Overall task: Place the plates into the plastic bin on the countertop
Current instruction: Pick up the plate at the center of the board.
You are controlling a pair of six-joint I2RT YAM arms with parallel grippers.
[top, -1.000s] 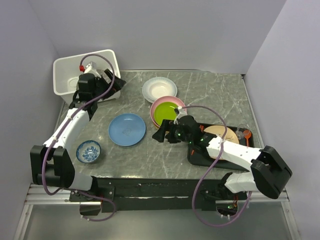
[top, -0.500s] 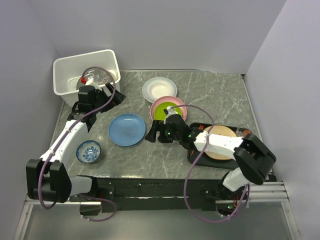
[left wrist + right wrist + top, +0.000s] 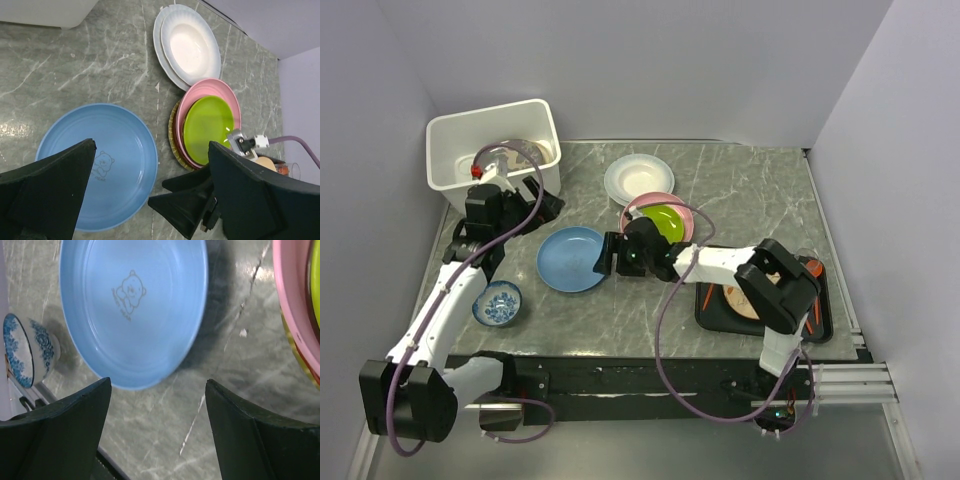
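A light blue plate (image 3: 574, 258) with a bear drawing lies flat on the countertop (image 3: 740, 190). My right gripper (image 3: 610, 255) stands open at its right rim, nothing between the jaws; the plate (image 3: 132, 305) lies just ahead of the gripper (image 3: 157, 381). A green plate (image 3: 666, 221) sits on a pink plate (image 3: 640, 208) atop a stack. White plates (image 3: 638, 178) lie behind it. The plastic bin (image 3: 448, 135) at the back left holds a pale plate (image 3: 516, 156). My left gripper (image 3: 542, 205) hovers open and empty near the bin, above the blue plate (image 3: 95, 165).
A small blue-and-white bowl (image 3: 497, 303) stands near the left front edge. A black tray (image 3: 817, 320) at the right front carries another plate (image 3: 740, 300) and orange utensils. The right arm stretches across the countertop's middle. Walls close in on three sides.
The right arm has swung left from in front of the stack to the blue plate's right rim, its jaws narrowing slightly. The left arm has drawn back from the bin toward the front.
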